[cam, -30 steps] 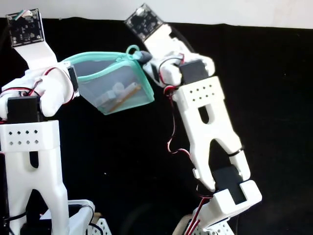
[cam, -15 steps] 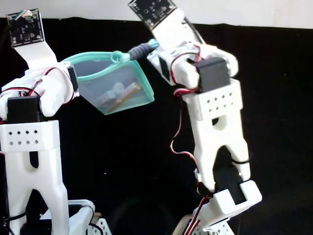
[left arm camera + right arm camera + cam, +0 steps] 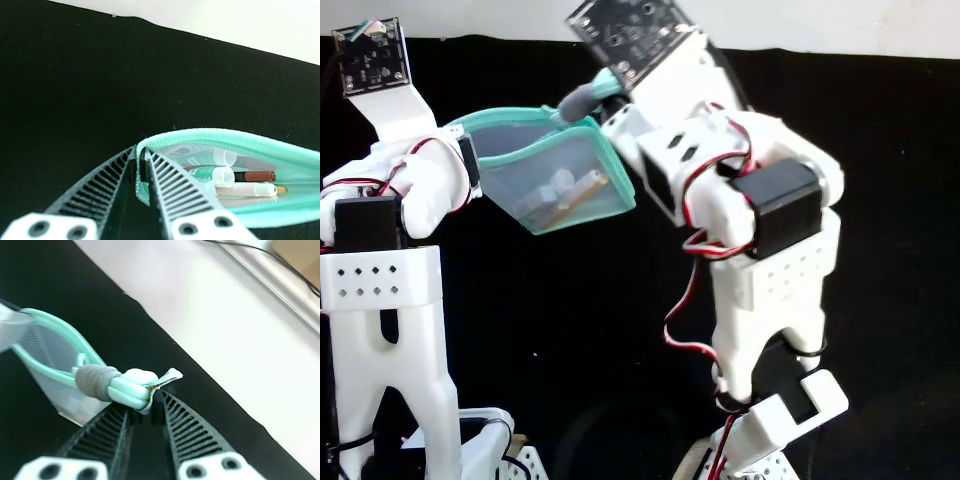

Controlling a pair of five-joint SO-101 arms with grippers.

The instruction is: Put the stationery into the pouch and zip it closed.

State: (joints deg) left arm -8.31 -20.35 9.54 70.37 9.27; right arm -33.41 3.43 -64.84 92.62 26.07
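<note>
Pulled nearer the left arm than before, the zip cord (image 3: 127, 387) is pinched by the right fingers (image 3: 187, 431), and the left fingers (image 3: 172, 192) are pressed on one end of the pouch (image 3: 560, 185), held aloft between the arms. Stationery (image 3: 235, 182) is already loaded in the clear, mint-edged pouch; its mouth gapes, so zipping is judged unfinished.

I held the mint see-through pouch (image 3: 555, 185) tilted in the air, zip mostly open. The stationery (image 3: 235, 182) lay inside. Its pull (image 3: 107, 382) stood out sideways.
</note>
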